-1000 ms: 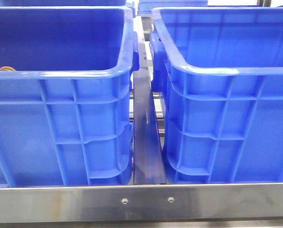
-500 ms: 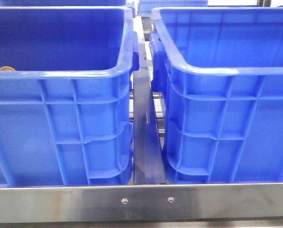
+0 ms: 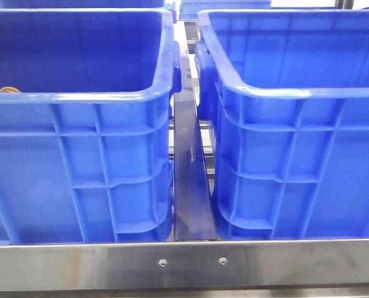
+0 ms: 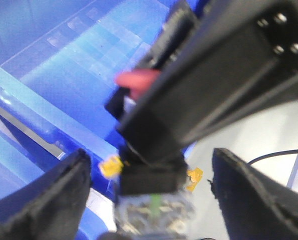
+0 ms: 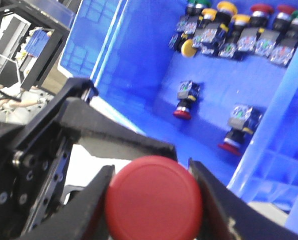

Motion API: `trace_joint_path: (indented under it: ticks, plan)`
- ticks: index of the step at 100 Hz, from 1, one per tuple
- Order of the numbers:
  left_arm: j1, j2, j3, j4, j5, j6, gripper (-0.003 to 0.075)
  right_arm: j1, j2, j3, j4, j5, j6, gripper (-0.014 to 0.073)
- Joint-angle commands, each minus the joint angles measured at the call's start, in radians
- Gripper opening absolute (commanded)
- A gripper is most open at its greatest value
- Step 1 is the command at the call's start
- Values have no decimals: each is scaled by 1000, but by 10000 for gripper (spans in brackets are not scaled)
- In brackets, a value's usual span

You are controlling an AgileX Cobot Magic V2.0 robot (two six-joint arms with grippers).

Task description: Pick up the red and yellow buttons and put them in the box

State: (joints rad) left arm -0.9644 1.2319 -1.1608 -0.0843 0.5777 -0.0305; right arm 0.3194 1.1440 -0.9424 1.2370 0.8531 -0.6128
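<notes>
Nothing shifts across the front view's two big ribbed blue plastic crates (image 3: 79, 124); the right gripper (image 5: 151, 200) clamps a dark red domed push button (image 5: 154, 197) above a blue crate floor strewn with buttons; the left gripper (image 4: 149, 185) looks open around a blurred black part.

A steel frame (image 3: 184, 264) carries 2 blue crates (image 3: 79, 155).
</notes>
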Motion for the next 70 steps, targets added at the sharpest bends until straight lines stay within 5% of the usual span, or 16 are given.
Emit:
trace_joint_path:
  ticks: [1, 32, 70]
  plan:
    - [-6, -26, -32, -12, -62, -7, 503, -17, -15, -37, 64, -41, -41, 151]
    - [44, -26, -32, -12, -62, -14, 503, -234, -17, -72, 57, -60, -106, 151]
    - [350, -56, -8, -12, -48, -20, 499, -451, -17, -72, 8, -33, -140, 151]
